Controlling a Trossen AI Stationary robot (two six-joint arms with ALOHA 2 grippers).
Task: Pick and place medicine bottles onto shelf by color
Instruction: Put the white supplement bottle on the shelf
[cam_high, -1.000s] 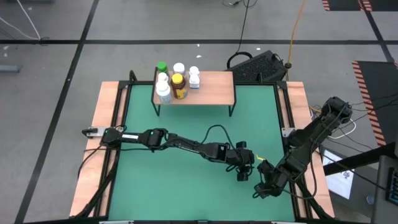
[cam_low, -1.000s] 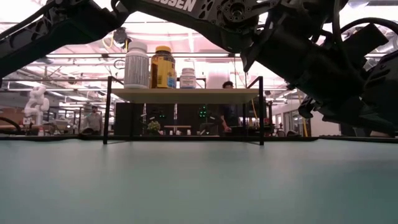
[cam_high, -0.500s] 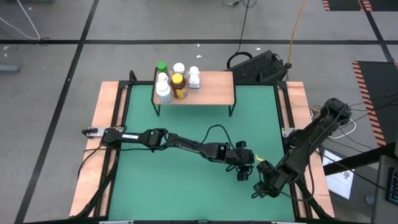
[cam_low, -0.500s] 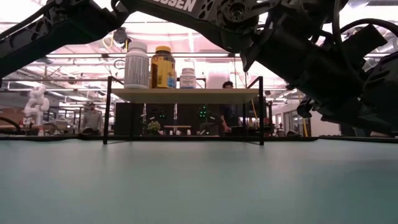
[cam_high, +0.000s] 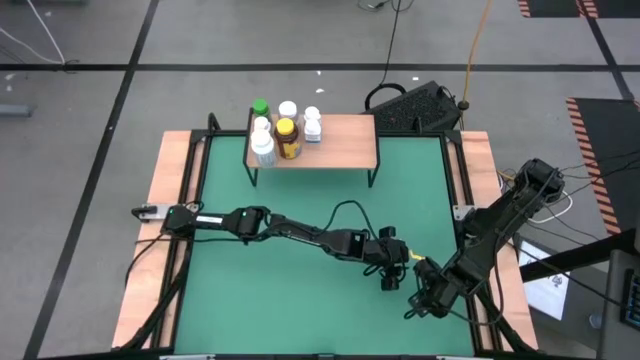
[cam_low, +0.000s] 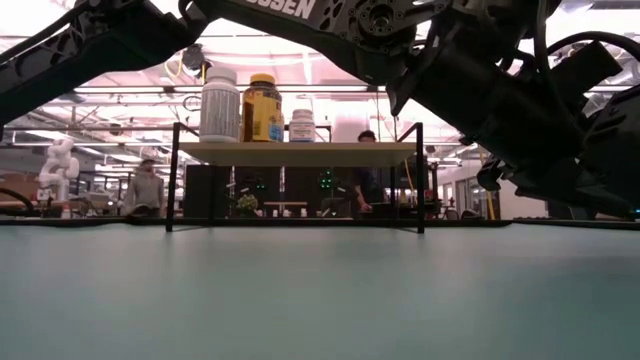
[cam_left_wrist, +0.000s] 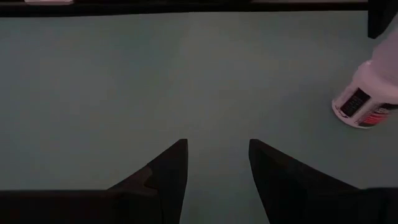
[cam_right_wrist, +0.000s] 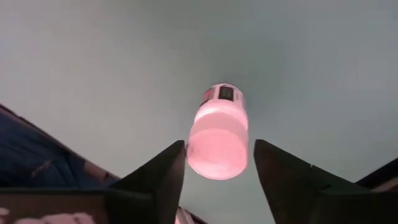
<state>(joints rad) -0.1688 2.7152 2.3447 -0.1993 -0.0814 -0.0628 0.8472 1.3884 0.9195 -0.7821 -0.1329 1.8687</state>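
The light-wood shelf (cam_high: 335, 140) stands at the table's far edge on black legs. Several bottles stand on its left part, among them an amber one with a yellow cap (cam_high: 287, 136), a green-capped one (cam_high: 260, 106) and white ones (cam_low: 219, 105). One more white bottle (cam_right_wrist: 217, 134) is on the green mat near the table's near right. My right gripper (cam_right_wrist: 220, 144) is open above it, a finger on either side without touching. My left gripper (cam_left_wrist: 217, 146) is open close by (cam_high: 392, 277), over bare mat, with that bottle (cam_left_wrist: 367, 93) off to its side.
Light-wood side strips (cam_high: 170, 200) border the green mat (cam_high: 300, 300). The shelf's right half (cam_high: 350, 130) is bare. A dark keyboard-like box (cam_high: 420, 105) sits on the floor behind the table. People (cam_low: 365, 170) show in the room beyond the shelf.
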